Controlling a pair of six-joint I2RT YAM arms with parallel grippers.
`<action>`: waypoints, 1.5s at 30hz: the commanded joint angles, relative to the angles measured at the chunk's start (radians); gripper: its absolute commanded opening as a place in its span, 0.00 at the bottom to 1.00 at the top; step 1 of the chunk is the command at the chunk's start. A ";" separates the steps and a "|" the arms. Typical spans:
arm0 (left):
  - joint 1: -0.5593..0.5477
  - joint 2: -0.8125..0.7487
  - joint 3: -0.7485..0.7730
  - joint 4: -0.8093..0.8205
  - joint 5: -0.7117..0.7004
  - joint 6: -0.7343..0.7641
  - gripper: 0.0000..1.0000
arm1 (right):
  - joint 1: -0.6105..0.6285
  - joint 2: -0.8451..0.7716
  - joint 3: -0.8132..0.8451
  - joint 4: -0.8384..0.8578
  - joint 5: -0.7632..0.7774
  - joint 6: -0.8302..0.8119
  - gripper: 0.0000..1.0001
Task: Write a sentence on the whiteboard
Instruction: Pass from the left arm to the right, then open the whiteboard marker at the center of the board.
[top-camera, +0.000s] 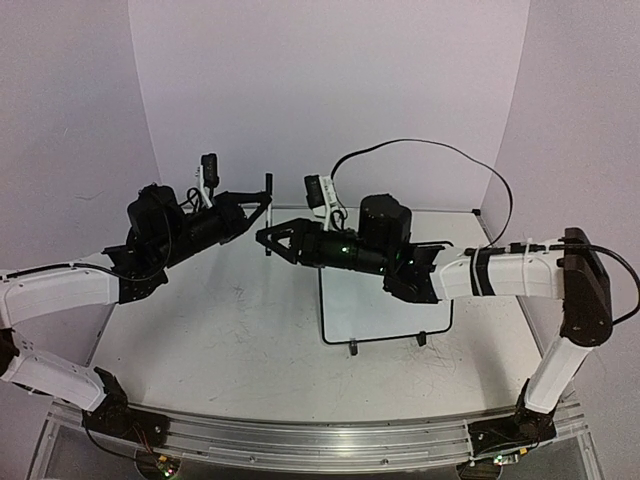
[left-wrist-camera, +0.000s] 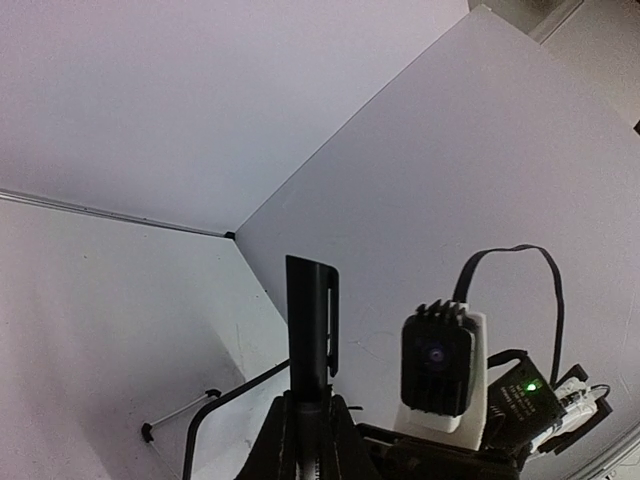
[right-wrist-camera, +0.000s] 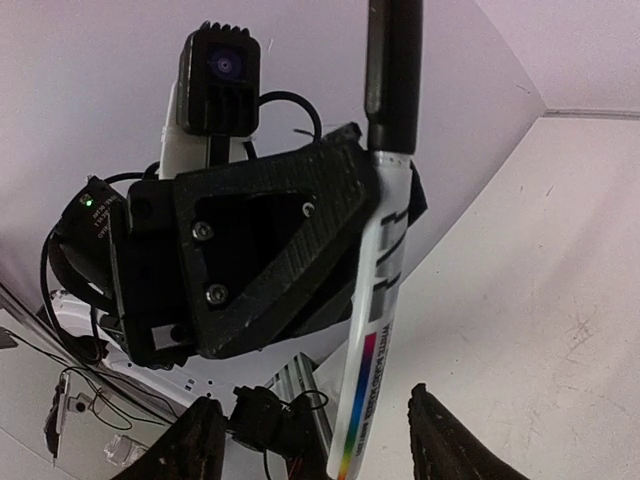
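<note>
Black-capped marker (top-camera: 268, 186) is held upright, cap up, clamped in the left tool (top-camera: 259, 206). The right tool (top-camera: 263, 240) is spread wide, pointed at the marker's body from just beside it. The whiteboard (top-camera: 385, 312) sits on the table (top-camera: 220, 320) under the right arm, so a handover to that arm is judged likely.

The left fingers (top-camera: 250, 201) and right fingers (top-camera: 276, 233) are close together over mid-desk, and the upright marker (top-camera: 268, 186) between them blocks your way straight ahead. The whiteboard (top-camera: 385, 310) sits under the right arm. You have passing room over the near-left desk (top-camera: 210, 330).
</note>
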 joint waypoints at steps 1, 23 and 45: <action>0.002 -0.018 -0.036 0.140 0.033 -0.069 0.00 | 0.000 0.034 0.063 0.149 -0.054 0.067 0.54; 0.043 0.008 0.014 0.103 0.160 -0.082 0.73 | -0.004 -0.038 -0.041 0.036 -0.073 -0.080 0.00; 0.168 -0.003 0.010 0.053 0.180 -0.074 0.00 | 0.033 -0.048 -0.190 0.017 -0.084 -0.067 0.00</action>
